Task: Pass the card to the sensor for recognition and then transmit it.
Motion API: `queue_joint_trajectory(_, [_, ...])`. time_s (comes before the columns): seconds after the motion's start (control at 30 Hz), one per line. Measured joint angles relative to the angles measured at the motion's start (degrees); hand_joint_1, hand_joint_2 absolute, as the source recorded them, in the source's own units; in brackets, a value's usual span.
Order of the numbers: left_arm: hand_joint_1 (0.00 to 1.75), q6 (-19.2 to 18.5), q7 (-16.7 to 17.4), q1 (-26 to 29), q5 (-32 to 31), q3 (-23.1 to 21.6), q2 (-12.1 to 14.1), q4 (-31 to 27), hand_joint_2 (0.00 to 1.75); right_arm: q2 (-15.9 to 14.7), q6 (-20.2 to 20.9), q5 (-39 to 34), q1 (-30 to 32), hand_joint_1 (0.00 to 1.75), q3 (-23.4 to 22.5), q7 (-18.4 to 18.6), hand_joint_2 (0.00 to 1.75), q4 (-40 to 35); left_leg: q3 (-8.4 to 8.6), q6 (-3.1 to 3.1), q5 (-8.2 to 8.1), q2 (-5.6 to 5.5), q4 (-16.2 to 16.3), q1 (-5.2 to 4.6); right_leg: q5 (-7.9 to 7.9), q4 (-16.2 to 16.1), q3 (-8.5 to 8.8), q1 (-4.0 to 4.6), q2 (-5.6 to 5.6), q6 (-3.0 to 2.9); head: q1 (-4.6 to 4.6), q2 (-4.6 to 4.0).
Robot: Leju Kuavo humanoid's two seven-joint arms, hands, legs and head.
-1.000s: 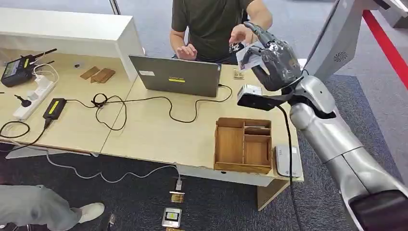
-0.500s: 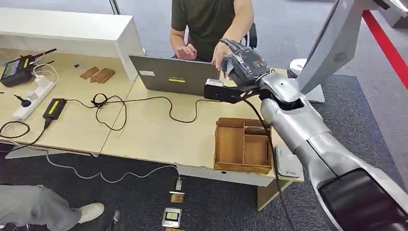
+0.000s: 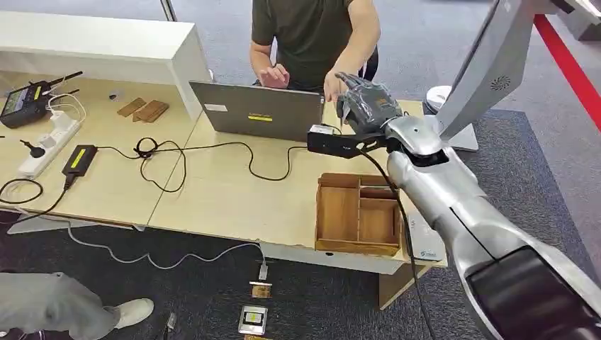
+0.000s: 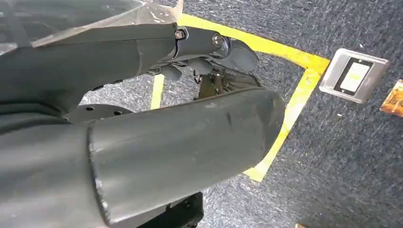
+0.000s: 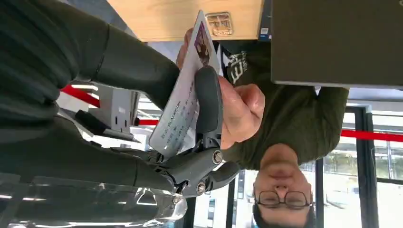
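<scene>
Over the pale wooden tabletop (image 3: 212, 191), beside the grey laptop (image 3: 259, 112), the right hand (image 5: 142, 114) pinches a white printed card (image 5: 183, 102), text too small to read, long axis toward a person's hand (image 5: 240, 109) touching it.

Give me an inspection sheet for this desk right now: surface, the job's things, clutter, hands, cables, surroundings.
Surface: light wooden table, two tops joined.
Job's things: card held in the right hand, a person's hand touching it; sensor: cannot tell which item it is.
Clutter: laptop, wooden organiser tray, wood pieces, radio controller.
Hands: right hand grips the card; left hand hangs above the floor, holding nothing.
Cables: black cable looped across the table; power strip.
Surroundings: seated person; dark carpet.
</scene>
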Motion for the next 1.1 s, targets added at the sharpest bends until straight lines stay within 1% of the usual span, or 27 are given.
queue_joint_trajectory(0.03, [0.0,0.0,0.0,0.0,0.0,0.0,0.0,0.0,0.0,0.0,-0.1,0.1,0.0,0.0,0.0,0.0,1.75,0.2,0.0,0.0,0.0,0.01,0.0,0.0,0.0,0.0,-0.01,0.0,0.0,0.0,0.0,0.0])
queue_joint_trajectory(0.07, [0.0,0.0,0.0,0.1,0.0,0.0,0.0,0.0,0.0,0.0,-0.4,0.2,0.0,0.0,0.0,0.0,0.0,0.4,0.0,0.0,0.0,0.01,0.0,0.0,0.0,0.0,-0.01,0.0,0.0,0.0,-0.02,0.0])
queue_joint_trajectory(0.2, [0.0,0.0,0.0,0.2,0.0,0.0,0.0,0.0,0.0,-0.2,-1.9,1.6,0.0,0.0,-0.1,-0.9,0.0,0.6,0.0,0.0,0.0,0.01,0.0,0.0,0.0,0.0,0.0,0.0,0.0,0.0,0.0,0.0])
queue_joint_trajectory(0.27, [0.0,0.0,0.0,0.2,0.1,0.0,0.0,0.0,0.0,-0.3,-2.5,3.5,0.0,0.0,0.0,-1.3,0.0,0.8,0.0,0.0,0.0,0.01,0.0,0.0,0.0,0.0,0.0,0.0,0.0,0.0,0.0,0.0])
queue_joint_trajectory(0.37, [0.0,0.0,0.0,0.4,0.2,0.0,0.0,0.1,0.0,-0.5,-5.2,4.9,0.0,0.0,-0.1,-2.0,0.0,0.9,0.01,0.0,0.0,0.01,0.0,0.0,0.0,0.0,0.0,0.0,0.0,0.0,-0.02,0.0])
queue_joint_trajectory(0.4, [0.0,0.0,0.0,0.4,0.2,0.0,0.0,0.1,0.0,-0.6,-6.3,5.4,0.0,0.0,-0.1,-2.3,0.0,0.9,0.01,0.0,0.0,0.01,0.0,0.0,0.0,0.0,0.0,0.0,0.0,0.0,-0.02,0.0])
queue_joint_trajectory(0.5, [0.0,0.1,-0.1,0.5,0.5,0.0,0.0,0.1,0.0,-1.2,-12.5,6.5,-0.1,0.0,-0.3,-2.9,0.0,1.0,0.0,0.0,0.0,0.0,0.0,0.0,0.0,0.0,0.01,0.0,0.0,0.0,0.0,0.0])
queue_joint_trajectory(0.53, [0.0,0.1,-0.2,0.6,0.5,0.0,0.0,0.2,0.0,-1.4,-13.7,6.5,-0.2,0.0,-0.5,-3.5,0.0,1.0,0.01,0.0,0.0,0.01,0.0,0.0,0.0,0.0,0.0,0.0,0.0,0.0,0.0,0.0])
queue_joint_trajectory(0.57, [0.0,0.1,-0.3,0.6,0.6,0.0,0.0,0.2,0.0,-1.6,-13.6,6.4,-0.3,0.0,-0.7,-4.4,0.0,1.1,0.01,0.0,0.0,0.01,0.0,-0.01,0.0,0.0,0.0,0.0,0.0,0.0,-0.02,0.0])
queue_joint_trajectory(0.63, [0.0,-0.1,-0.4,0.6,0.8,0.0,0.0,0.3,0.0,-2.1,-10.3,5.6,-0.6,0.0,-1.3,-6.7,0.0,1.1,0.01,0.0,0.0,0.01,0.0,-0.01,0.0,0.0,0.0,-0.01,0.01,0.0,-0.02,0.0])
queue_joint_trajectory(0.67, [0.0,-0.1,-0.4,0.6,0.9,0.0,0.0,0.3,0.0,-2.4,-9.5,5.6,-0.8,0.0,-1.6,-7.4,0.0,1.0,0.0,0.0,0.0,0.01,0.0,-0.01,0.0,0.0,0.0,-0.01,0.01,0.0,0.0,0.0])
queue_joint_trajectory(0.83, [0.0,0.0,-0.2,0.8,1.3,0.0,0.0,0.4,0.0,-3.0,-9.0,4.9,-1.7,0.0,-3.1,-8.9,0.0,0.8,0.02,0.0,0.0,0.01,0.0,0.0,0.0,0.0,0.0,0.0,0.01,0.0,-0.02,0.0])
queue_joint_trajectory(0.97, [0.0,0.5,0.5,0.9,1.9,0.0,0.0,0.4,0.0,-3.4,-7.7,4.9,-1.9,0.0,-4.1,-11.1,0.0,-0.2,0.02,0.0,0.0,0.02,0.0,0.0,0.0,0.0,0.0,0.0,0.01,0.0,-0.02,0.0])
queue_joint_trajectory(1.1, [0.0,1.0,1.1,1.0,2.1,0.0,0.0,0.4,0.0,-3.7,-4.9,4.9,-1.9,0.0,-5.0,-12.5,0.0,-1.8,0.01,0.0,0.0,0.01,0.0,0.0,0.0,0.0,0.0,0.0,0.01,0.0,0.0,0.0])
